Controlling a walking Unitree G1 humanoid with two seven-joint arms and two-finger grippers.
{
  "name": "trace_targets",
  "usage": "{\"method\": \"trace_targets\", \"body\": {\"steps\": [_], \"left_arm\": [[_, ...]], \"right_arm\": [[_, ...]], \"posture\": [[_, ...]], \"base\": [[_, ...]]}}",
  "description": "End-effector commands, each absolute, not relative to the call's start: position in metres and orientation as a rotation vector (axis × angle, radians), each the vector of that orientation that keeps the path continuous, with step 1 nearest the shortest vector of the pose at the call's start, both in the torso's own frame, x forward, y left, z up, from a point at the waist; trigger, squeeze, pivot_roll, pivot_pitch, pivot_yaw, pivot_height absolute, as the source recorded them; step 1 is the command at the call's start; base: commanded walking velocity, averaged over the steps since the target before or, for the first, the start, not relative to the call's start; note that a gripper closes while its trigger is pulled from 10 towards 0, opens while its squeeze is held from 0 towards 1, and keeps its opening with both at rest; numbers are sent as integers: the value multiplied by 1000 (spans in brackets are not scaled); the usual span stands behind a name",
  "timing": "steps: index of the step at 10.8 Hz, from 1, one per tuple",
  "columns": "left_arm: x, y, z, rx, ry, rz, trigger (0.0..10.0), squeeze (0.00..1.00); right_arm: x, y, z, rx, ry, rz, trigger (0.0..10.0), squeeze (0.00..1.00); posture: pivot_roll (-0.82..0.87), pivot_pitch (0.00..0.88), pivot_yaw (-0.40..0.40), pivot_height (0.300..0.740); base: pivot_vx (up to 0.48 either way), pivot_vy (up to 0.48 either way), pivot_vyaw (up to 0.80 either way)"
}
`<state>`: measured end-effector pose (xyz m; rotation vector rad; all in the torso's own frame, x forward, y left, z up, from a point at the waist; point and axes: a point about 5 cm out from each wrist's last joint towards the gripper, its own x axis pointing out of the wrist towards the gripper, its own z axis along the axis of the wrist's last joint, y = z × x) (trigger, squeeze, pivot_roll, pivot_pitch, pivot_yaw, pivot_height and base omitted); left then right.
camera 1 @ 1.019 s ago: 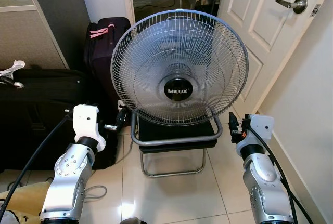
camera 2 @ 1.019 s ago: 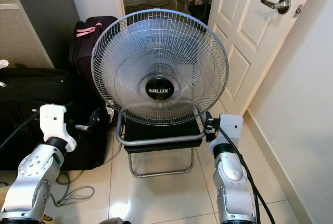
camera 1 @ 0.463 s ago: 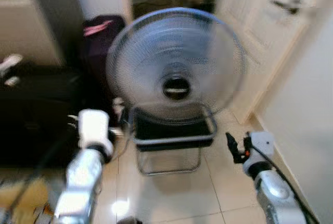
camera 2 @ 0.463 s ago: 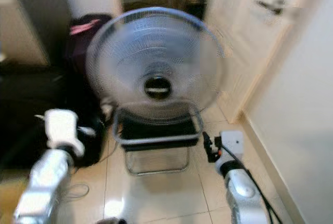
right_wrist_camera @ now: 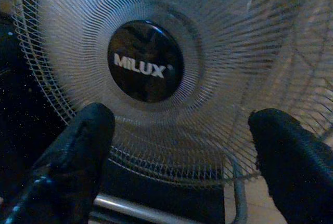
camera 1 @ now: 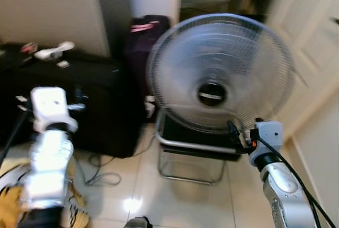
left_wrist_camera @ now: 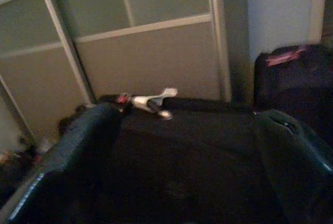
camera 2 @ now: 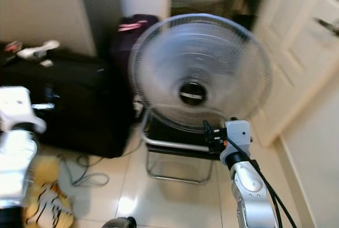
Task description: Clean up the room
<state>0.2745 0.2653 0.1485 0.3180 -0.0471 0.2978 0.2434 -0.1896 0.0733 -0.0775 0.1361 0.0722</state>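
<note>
A large grey Milux fan stands on a black seat with a metal tube frame. My right gripper hovers just in front of the fan's lower right rim, open, with its fingers spread wide and nothing between them. My left gripper is raised before a black suitcase, also open and holding nothing. A white object lies on top of that suitcase. A yellow patterned cloth lies crumpled on the floor at my lower left.
A dark purple suitcase with a pink tag stands behind the fan. A grey cable loops on the tiles beside the black suitcase. A white door and wall close off the right. Sliding panels back the suitcase.
The view has swung to the left, so the fan now sits right of centre and more of the black suitcase shows. Both grippers stay open; the frames are blurred by motion.
</note>
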Motion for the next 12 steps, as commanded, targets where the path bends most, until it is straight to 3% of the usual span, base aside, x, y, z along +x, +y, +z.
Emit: {"method": "trace_targets", "body": {"steps": [1,3,4,6,9,11,12], "left_arm": [[273,262,139,316,48,182,10000,0],[262,265,117,199,169,124,10000,0],[244,251,88,96,257,38,10000,0],[242,226,75,101,314,33,10000,0],[243,219,86,135,266,-67,10000,0],[259,206,107,169,162,-89,10000,0],[259,204,96,158,214,-74,10000,0]], "right_arm": [[245,-193,79,-80,113,57,10000,1000],[244,-191,79,-35,118,71,10000,1000],[242,-191,76,-26,139,57,10000,1000],[242,-196,72,0,182,3,10000,1000],[237,-189,66,43,177,1,10000,1000],[251,-196,82,48,130,-43,10000,1000],[255,-192,83,8,127,-23,10000,1000]], "posture": [[-69,0,-13,740],[-66,0,-6,740],[-72,0,0,740],[-89,0,22,740],[-70,0,38,740],[-117,0,43,740],[-123,0,38,740]], "base": [[0,0,800],[0,0,800],[0,0,800],[0,0,800],[0,0,800],[0,0,800],[0,0,800]]}}
